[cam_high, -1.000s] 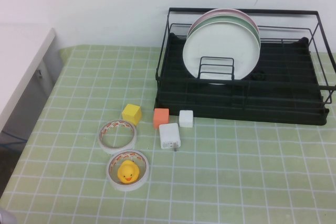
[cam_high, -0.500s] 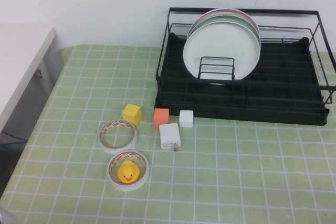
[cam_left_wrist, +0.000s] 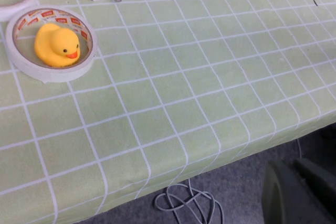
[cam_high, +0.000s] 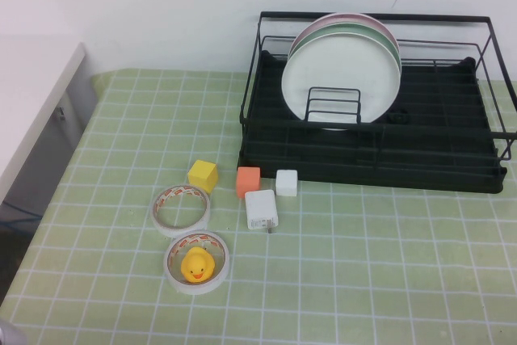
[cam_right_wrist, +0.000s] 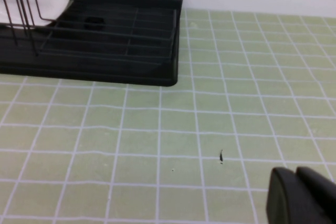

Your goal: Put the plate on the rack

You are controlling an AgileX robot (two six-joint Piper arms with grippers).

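Note:
The white plate (cam_high: pixel 341 70) stands upright on its edge in the black wire rack (cam_high: pixel 371 163), foremost of three plates. A mint-green plate (cam_high: pixel 391 39) and a pink plate (cam_high: pixel 323 23) stand right behind it. A part of the white plate (cam_right_wrist: pixel 50 9) and the rack's corner (cam_right_wrist: pixel 105 40) show in the right wrist view. My left gripper (cam_left_wrist: pixel 296 187) is shut and empty, off the table's front edge above the floor. My right gripper (cam_right_wrist: pixel 296 192) is shut and empty, high over the tablecloth, well away from the rack. Neither gripper shows in the high view.
In front of the rack lie a yellow cube (cam_high: pixel 203 175), an orange cube (cam_high: pixel 248 182), a white cube (cam_high: pixel 286 182), a white charger (cam_high: pixel 261 209), a tape roll (cam_high: pixel 181 208) and a second roll with a rubber duck (cam_high: pixel 196 262) inside. A cable (cam_left_wrist: pixel 189 205) lies on the floor.

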